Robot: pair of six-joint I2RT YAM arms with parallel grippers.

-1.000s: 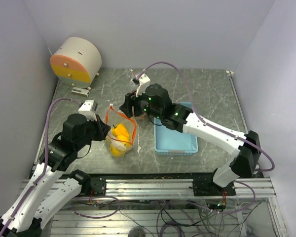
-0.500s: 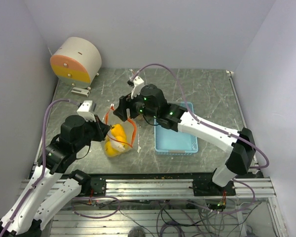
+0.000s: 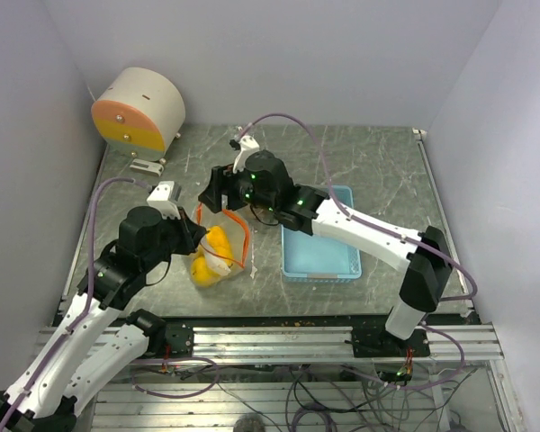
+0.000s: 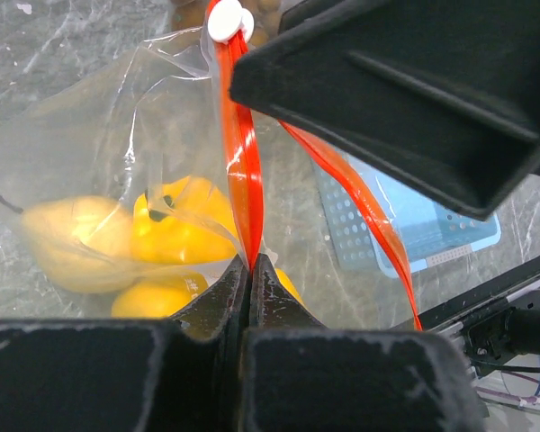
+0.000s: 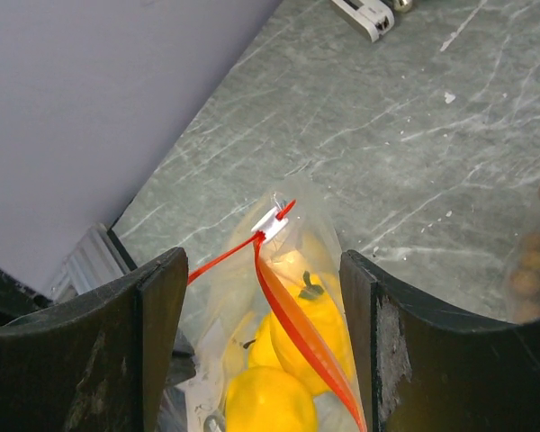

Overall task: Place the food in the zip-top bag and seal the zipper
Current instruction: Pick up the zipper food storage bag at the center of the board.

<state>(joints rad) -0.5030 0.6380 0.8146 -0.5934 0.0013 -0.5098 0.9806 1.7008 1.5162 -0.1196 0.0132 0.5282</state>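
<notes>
Sealing step, likely. Clamping the orange zipper (image 4: 241,162) in the left gripper (image 4: 250,267); hovering the right gripper (image 5: 261,263) above, released and empty. Next: pinch the white slider (image 5: 270,221), drag it across.

bright even light, soft shadows, left pincer (image 4: 250,270) blurry, bg sharp
</notes>
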